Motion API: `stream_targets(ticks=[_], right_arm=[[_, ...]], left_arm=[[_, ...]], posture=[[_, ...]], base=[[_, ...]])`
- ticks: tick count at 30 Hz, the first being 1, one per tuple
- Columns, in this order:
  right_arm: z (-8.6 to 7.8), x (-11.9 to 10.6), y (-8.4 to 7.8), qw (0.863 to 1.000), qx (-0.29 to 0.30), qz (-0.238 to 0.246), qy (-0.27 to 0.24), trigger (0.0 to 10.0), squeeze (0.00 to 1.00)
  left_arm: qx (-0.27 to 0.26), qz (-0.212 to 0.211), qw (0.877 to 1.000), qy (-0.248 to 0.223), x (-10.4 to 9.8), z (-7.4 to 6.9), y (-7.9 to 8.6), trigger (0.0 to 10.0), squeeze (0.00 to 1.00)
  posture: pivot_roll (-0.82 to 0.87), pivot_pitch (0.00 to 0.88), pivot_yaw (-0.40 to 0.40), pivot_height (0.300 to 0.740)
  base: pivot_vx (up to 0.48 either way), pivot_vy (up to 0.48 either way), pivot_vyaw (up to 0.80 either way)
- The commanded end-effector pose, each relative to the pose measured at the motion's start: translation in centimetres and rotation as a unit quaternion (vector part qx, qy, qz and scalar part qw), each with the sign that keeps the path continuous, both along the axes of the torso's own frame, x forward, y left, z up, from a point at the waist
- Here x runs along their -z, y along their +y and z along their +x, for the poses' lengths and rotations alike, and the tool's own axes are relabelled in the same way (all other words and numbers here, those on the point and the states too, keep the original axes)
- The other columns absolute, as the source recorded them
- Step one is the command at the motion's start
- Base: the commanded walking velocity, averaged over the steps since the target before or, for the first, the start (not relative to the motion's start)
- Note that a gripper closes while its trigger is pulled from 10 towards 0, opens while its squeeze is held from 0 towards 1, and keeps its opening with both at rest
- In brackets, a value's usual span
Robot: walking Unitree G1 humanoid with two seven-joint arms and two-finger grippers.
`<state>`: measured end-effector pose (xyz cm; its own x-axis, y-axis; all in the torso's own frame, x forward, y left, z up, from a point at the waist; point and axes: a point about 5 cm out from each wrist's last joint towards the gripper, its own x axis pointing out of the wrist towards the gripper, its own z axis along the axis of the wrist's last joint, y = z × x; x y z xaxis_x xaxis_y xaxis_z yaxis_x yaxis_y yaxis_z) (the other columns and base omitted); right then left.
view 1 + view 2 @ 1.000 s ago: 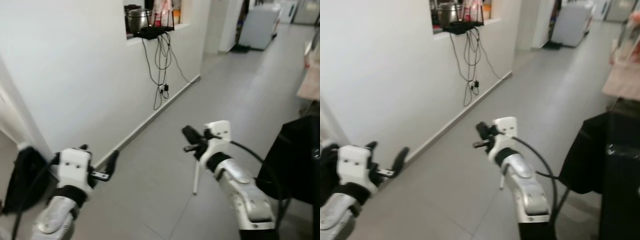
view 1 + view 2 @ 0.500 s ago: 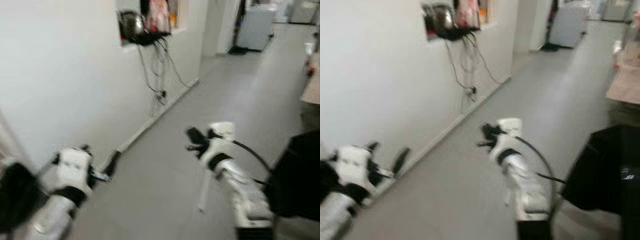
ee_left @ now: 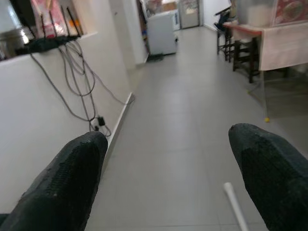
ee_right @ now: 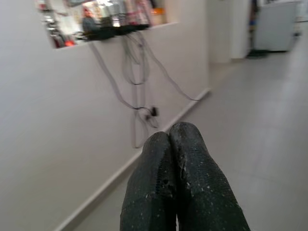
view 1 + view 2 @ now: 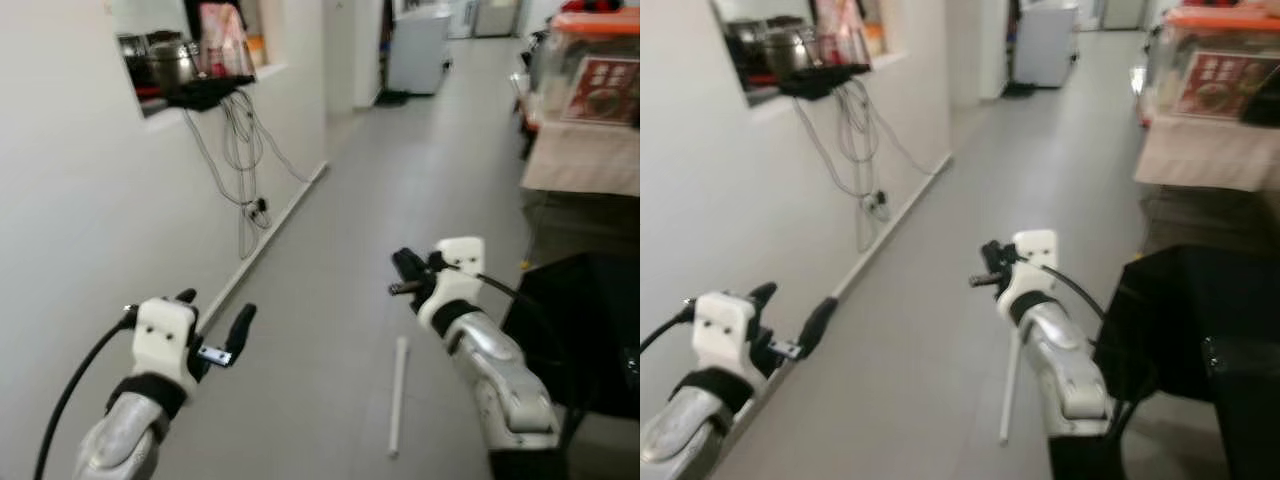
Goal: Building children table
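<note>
A thin white rod [image 5: 398, 395] lies on the grey floor just ahead, between my two arms and nearer the right one; its end also shows in the left wrist view as the white rod [image 3: 236, 207]. My left gripper [image 5: 215, 312] is raised beside the white wall, open, with nothing between its fingers [image 3: 72, 178]. My right gripper [image 5: 405, 268] is held up over the floor above the rod, shut on nothing, and its fingertips [image 4: 159, 144] press together.
A white wall [image 5: 60, 230] runs along the left, with a niche shelf [image 5: 195, 90] holding pots and dangling cables [image 5: 240, 150]. A black bulky object [image 5: 580, 330] stands at the right, a cloth-covered table [image 5: 585, 150] behind it. The corridor floor [image 5: 340, 220] leads to a white cabinet [image 5: 418, 50].
The whole view has swung along the corridor, so the camera moved. Both arms keep their pose; the left gripper stays open and the right stays shut.
</note>
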<state>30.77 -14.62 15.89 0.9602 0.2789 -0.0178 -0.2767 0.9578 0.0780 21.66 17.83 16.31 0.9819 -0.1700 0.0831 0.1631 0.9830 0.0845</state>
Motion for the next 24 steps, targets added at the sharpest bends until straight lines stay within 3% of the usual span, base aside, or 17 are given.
stream_targets(ticks=[1,14,20,24], right_arm=[[0.07,-0.09,-0.76,1.0,0.015,-0.003,-0.004,10.0,0.0],[0.18,-0.33,-0.83,1.0,0.019,-0.01,-0.018,10.0,0.0],[0.18,-0.47,-0.86,0.999,0.019,-0.015,-0.025,10.0,0.0],[0.13,-0.41,-0.67,0.999,0.011,-0.021,-0.025,10.0,0.0]], left_arm=[[0.008,-0.001,1.0,-0.003,-0.15,0.04,-0.28,10.0,0.0],[0.01,-0.002,1.0,-0.004,-0.1,0.16,-0.37,10.0,0.0],[0.011,-0.003,1.0,-0.005,-0.09,0.27,-0.45,10.0,0.0],[0.012,-0.003,1.0,-0.006,-0.09,0.3,-0.48,10.0,0.0]], posture=[[0.01,0.0,0.025,0.74],[0.0,0.0,0.024,0.74],[0.0,0.0,0.024,0.74],[0.0,0.0,0.024,0.74]], base=[[0.337,0.0,-0.8],[0.336,0.0,-0.8],[0.336,0.0,0.0],[0.335,0.0,-0.8]])
